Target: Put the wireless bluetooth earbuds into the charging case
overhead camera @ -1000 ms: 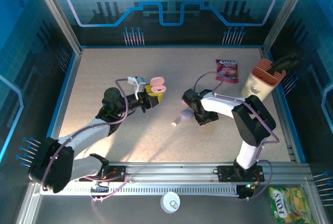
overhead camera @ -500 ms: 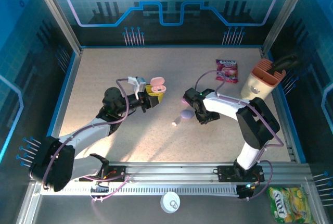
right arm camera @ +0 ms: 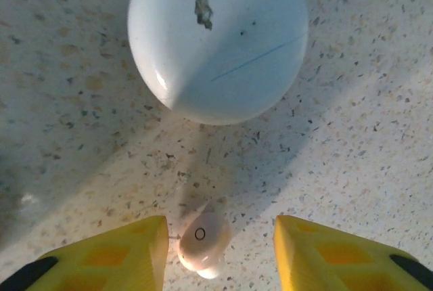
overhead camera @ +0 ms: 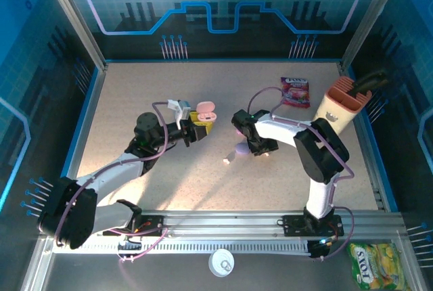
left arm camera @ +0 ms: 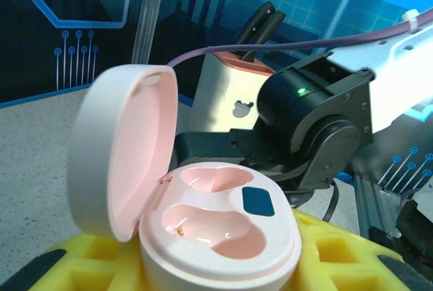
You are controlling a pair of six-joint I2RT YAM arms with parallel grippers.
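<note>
Right wrist: right tool (right arm camera: 220, 227) released astride circle-marked pink earbud (right arm camera: 203, 241); left tool (overhead camera: 200, 124) grasping open pink case (left arm camera: 220, 237).

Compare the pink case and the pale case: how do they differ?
The pink case is open, lid tipped back, both wells empty; the pale case is shut. The pink case is clamped in the left gripper; the pale case lies loose on the table. Colour: pink against pale lilac. Both are smooth, rounded pebble shapes.
</note>
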